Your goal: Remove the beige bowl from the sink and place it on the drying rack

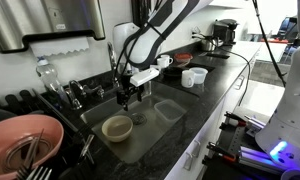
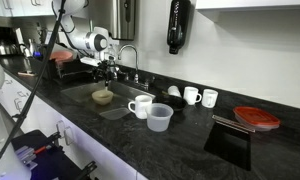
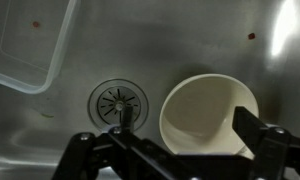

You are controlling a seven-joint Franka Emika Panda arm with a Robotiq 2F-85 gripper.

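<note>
Hovering spread over the sink [image 3: 190,40], the fingers [image 3: 262,138] have the beige bowl [image 3: 205,110] just below, its rim between them. Pinched too shallow, that smooth rim could slip and tip the bowl.

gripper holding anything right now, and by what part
Nothing is held: the gripper is open above the beige bowl, which sits in the sink.

Kitchen (sink [image 1: 142,138], faucet [image 2: 136,65], cups [image 2: 193,95])
</note>
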